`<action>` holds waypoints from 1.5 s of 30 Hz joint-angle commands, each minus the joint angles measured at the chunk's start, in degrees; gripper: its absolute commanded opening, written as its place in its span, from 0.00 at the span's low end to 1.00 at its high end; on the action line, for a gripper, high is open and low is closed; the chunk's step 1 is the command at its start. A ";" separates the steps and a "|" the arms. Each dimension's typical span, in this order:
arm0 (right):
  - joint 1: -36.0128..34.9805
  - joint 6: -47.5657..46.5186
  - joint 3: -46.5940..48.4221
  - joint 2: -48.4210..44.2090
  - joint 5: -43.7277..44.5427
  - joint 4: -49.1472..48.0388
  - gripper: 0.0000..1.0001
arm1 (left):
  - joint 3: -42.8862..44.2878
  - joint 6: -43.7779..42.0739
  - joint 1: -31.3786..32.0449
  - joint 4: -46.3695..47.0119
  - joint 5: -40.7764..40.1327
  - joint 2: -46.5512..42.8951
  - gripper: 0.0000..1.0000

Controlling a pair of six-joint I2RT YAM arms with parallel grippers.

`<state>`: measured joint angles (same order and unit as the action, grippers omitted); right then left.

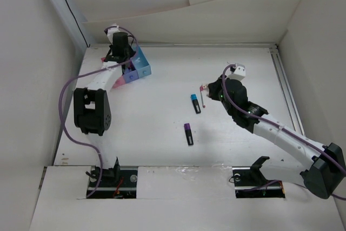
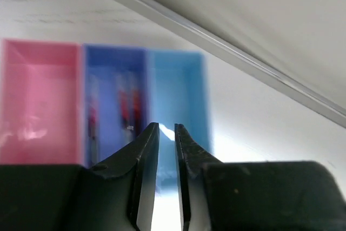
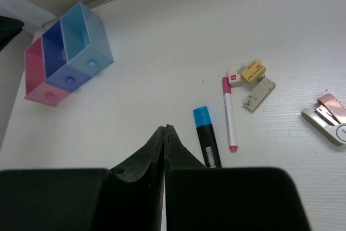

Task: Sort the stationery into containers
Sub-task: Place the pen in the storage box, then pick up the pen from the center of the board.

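Observation:
The containers (image 1: 141, 66) stand at the back left: pink (image 2: 40, 96), purple-blue (image 2: 116, 87) and light blue (image 2: 181, 87) bins in a row. Thin red pens (image 2: 130, 106) lie in the purple-blue bin. My left gripper (image 2: 166, 128) hangs over the bins, its jaws a narrow gap apart and empty. My right gripper (image 3: 165, 129) is shut and empty above mid-table. Just ahead of it lie a blue-capped marker (image 3: 206, 136) and a pink pen (image 3: 229, 113). A purple-ended marker (image 1: 188, 133) lies nearer the front.
Two erasers (image 3: 250, 72) and a worn block (image 3: 258, 93) lie past the pink pen. A pink stapler (image 3: 327, 120) lies to their right. White walls close in the table at the back and sides.

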<state>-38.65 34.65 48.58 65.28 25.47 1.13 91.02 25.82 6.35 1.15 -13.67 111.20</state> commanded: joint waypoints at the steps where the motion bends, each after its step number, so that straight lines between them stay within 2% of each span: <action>1: -0.19 -0.20 0.56 -2.25 2.39 -0.95 0.03 | -8.99 2.65 8.82 7.98 3.30 -11.58 0.13; 2: -0.19 -0.20 0.55 -2.26 3.17 -0.95 0.00 | -11.81 2.65 11.12 10.78 3.82 -13.10 0.13; 4: -0.19 -0.20 0.55 -2.26 3.70 -0.95 0.00 | -19.98 3.27 16.12 12.82 2.52 -16.87 0.13; 6: -0.19 -0.20 0.55 -2.26 3.71 -0.95 0.00 | -24.12 3.27 24.12 13.44 0.94 -18.55 0.13; 8: -0.19 -0.20 0.55 -1.74 3.71 -0.95 0.00 | -27.91 1.95 31.92 11.52 -2.22 -19.34 0.13; 12: -0.19 0.33 1.17 -0.50 4.32 0.19 0.00 | -32.83 3.96 41.00 7.73 -6.98 -20.05 0.19; 15: -0.19 0.85 1.70 0.03 6.42 1.42 0.04 | -35.21 5.90 42.51 9.13 -5.75 -19.97 0.26; 18: 0.33 1.38 1.09 -1.91 7.57 1.42 0.16 | -33.99 6.52 44.09 10.45 -5.05 -16.73 0.32; 20: 0.86 1.38 1.08 -2.70 7.57 1.42 0.19 | -31.88 6.52 45.59 9.93 -5.05 -14.53 0.35; 22: 1.47 1.38 0.55 -2.70 7.05 1.42 0.22 | -27.58 6.52 48.39 8.35 -7.85 -10.76 0.42; 24: 1.48 1.38 0.55 -2.70 5.91 1.42 0.23 | -23.11 6.00 49.89 5.10 -10.13 -8.11 0.45; 30: 2.00 1.38 0.55 -4.54 5.90 1.42 0.31 | -18.78 6.52 50.96 1.67 -12.61 -1.34 0.46; 34: 2.53 1.38 0.03 -5.07 5.29 1.42 0.32 | -16.93 7.66 50.96 0.61 -15.06 0.25 0.43; 45: 3.06 1.91 -0.50 -6.83 4.15 1.42 0.39 | -14.48 7.66 50.96 -0.54 -16.74 5.60 0.41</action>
<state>-36.16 36.07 48.18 59.59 30.48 3.22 74.59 32.97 57.28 1.52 -28.64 116.01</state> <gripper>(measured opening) 0.389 0.419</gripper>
